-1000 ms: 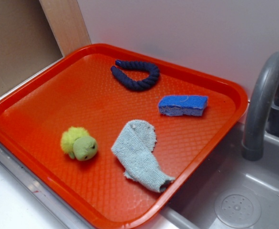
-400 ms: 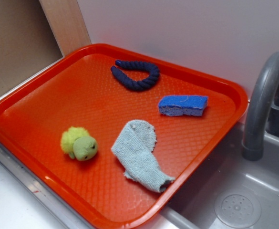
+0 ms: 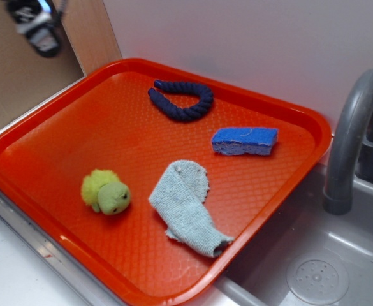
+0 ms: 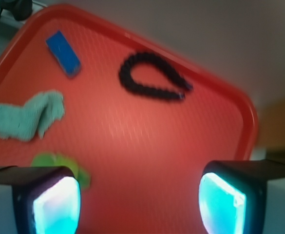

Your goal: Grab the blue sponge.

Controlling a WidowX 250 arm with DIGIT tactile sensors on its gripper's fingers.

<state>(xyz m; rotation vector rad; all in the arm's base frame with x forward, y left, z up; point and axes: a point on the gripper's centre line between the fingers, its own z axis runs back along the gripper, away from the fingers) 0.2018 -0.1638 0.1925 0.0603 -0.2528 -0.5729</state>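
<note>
Gripper: (image 4: 139, 202) jaws spread wide with nothing between them, high above the tray; in the exterior view it shows as a blur at the far left corner (image 3: 36, 25).
Blue sponge: (image 3: 245, 141) lies flat on the right part of the tray, well apart from the gripper; also seen in the wrist view (image 4: 63, 53).
Tray: orange (image 3: 65, 137), holding all four things.
Navy rope: (image 3: 181, 100) curved, at the far side, left of the sponge.
Grey-blue cloth: (image 3: 187, 206) crumpled, nearer than the sponge.
Green toy: (image 3: 106, 192) near left, beside the cloth.
Faucet: grey (image 3: 351, 137), right of the tray over the sink (image 3: 314, 264).
</note>
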